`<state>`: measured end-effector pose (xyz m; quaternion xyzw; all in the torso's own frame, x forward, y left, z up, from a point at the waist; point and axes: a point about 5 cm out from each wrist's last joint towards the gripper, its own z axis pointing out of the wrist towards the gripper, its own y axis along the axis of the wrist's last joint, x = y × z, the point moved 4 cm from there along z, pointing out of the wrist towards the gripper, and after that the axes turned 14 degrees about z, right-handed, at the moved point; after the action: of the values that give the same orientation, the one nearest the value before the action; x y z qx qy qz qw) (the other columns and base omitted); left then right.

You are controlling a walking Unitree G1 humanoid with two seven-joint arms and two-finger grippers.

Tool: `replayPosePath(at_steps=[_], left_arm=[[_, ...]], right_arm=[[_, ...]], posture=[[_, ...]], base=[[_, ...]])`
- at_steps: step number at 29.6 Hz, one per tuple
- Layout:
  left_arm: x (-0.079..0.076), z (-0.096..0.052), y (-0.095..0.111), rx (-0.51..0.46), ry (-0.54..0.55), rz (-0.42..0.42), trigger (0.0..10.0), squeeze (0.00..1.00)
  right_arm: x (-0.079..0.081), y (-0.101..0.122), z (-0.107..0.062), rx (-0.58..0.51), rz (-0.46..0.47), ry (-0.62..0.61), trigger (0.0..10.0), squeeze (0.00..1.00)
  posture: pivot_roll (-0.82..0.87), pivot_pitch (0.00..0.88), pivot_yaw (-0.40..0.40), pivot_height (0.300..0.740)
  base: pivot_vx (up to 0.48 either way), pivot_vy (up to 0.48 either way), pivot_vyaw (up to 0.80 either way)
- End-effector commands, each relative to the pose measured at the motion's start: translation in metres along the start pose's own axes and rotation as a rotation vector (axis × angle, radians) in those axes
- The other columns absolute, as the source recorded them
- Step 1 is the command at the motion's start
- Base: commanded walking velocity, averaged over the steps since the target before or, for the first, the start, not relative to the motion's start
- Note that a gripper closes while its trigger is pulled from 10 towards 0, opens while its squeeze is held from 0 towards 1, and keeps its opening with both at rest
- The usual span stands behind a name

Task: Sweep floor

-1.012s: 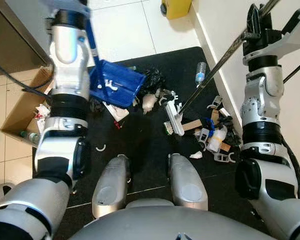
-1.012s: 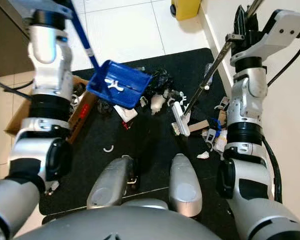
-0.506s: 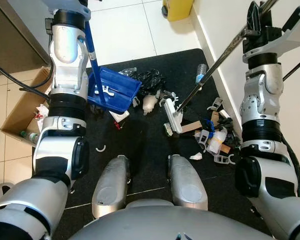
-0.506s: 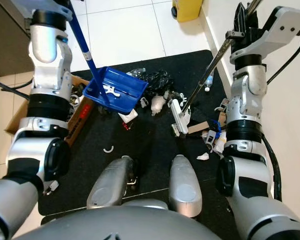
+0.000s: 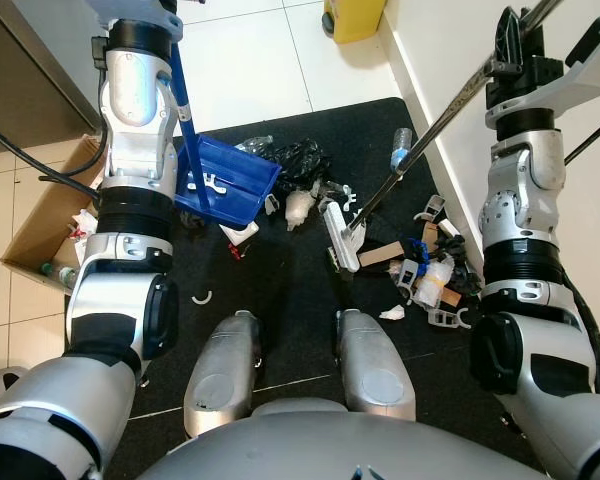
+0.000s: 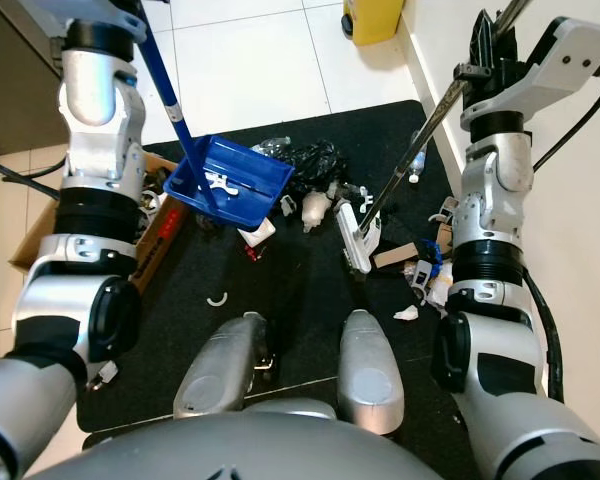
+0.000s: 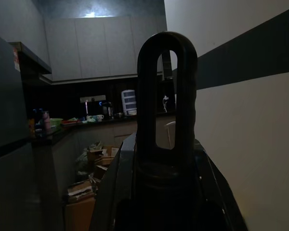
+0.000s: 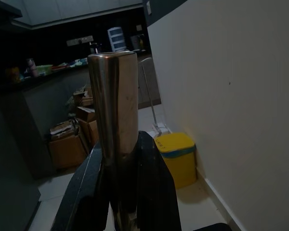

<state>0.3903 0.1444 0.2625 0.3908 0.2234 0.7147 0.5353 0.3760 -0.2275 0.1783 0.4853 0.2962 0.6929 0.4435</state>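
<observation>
Since earlier, blue dustpan (image 5: 223, 180) lowered toward litter; right hand (image 5: 512, 52) clenched the stiff, light broom (image 5: 342, 236) high on its handle; left hand's grip unclear

No readable text, label, brand or number in any view. Cardboard box (image 6: 160, 235) at left edge of frame carries print along side, too small and blurred to read. Plastic bottle (image 5: 401, 147) label near upper right: illegible.

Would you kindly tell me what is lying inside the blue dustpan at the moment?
A small white piece of litter lies in the blue dustpan. The dustpan's handle crosses its near edge, so anything under that cannot be seen.
</observation>
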Motion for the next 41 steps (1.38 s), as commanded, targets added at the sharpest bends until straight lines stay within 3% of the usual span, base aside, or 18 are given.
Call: replayPosePath(at_steps=[1,13,41], left_arm=[[0.0041,0.0048,0.0078,-0.034,0.003,0.023,10.0,0.00],[0.0043,0.0054,0.0077,-0.032,0.001,0.028,10.0,0.00],[0.0018,0.0062,0.0066,-0.025,-0.017,0.028,10.0,0.00]], right_arm=[[0.0023,0.0059,0.0033,-0.032,0.013,0.003,10.0,0.00],[0.0020,0.0056,0.0023,-0.034,0.016,0.001,10.0,0.00],[0.0013,0.0053,0.0009,-0.040,0.020,-0.003,10.0,0.00]], posture=[[0.03,0.009,0.015,0.740],[0.03,0.011,0.020,0.740],[0.03,0.014,0.029,0.740]], base=[[0.000,0.409,0.00],[0.000,0.393,0.00],[0.000,0.009,0.00]])
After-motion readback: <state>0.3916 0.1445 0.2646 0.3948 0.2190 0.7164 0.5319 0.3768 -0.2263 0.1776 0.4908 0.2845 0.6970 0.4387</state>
